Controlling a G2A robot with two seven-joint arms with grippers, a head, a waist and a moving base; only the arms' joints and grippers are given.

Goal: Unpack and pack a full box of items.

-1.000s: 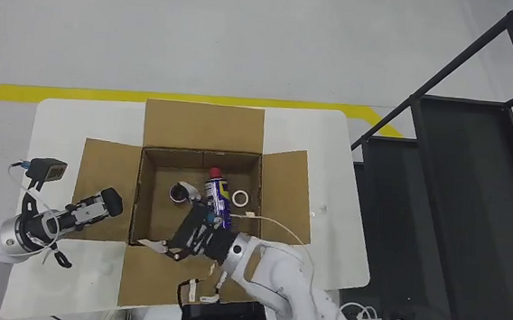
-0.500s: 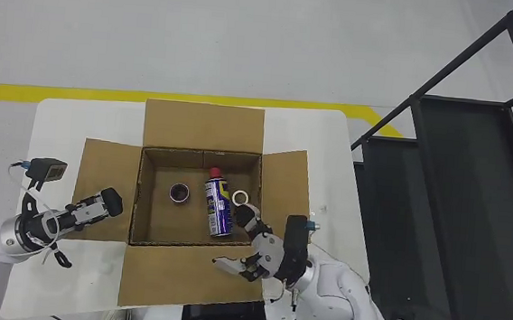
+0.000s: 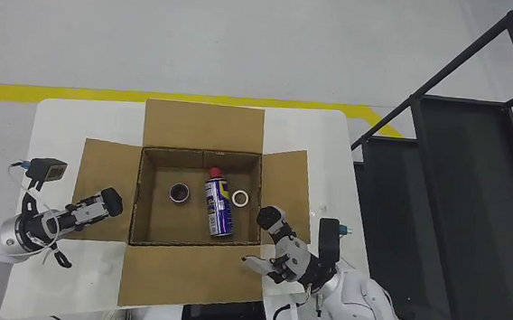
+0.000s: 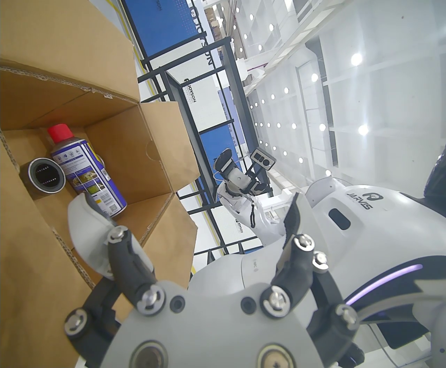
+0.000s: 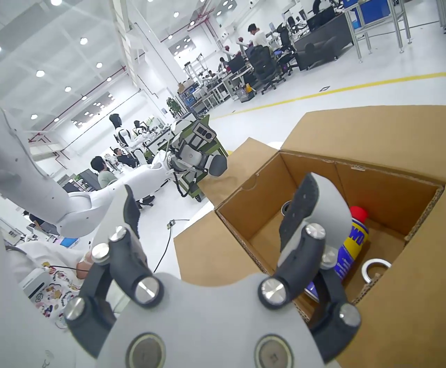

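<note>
Three items are lying inside the open brown cardboard box [image 3: 203, 124] sitting mid-table on the white table [image 3: 69, 127]: a blue-and-yellow spray can with red cap [image 3: 217, 207], a dark short cylinder [image 3: 180, 193] and a white tape ring [image 3: 241, 198]. I'm judging either unpacking not begun or packing nearly done, can't tell which. Left gripper [image 3: 106, 204] is hovering near the left edge, right gripper [image 3: 264, 240] near the near edge, both spread wide, holding nothing. Can is carrying a printed label, wording skipped

Box [image 3: 203, 124] on table [image 3: 59, 135]. In box: spray can [image 3: 218, 207] centre, roll [image 3: 180, 192] left side, ring [image 3: 241, 198] right side.
</note>
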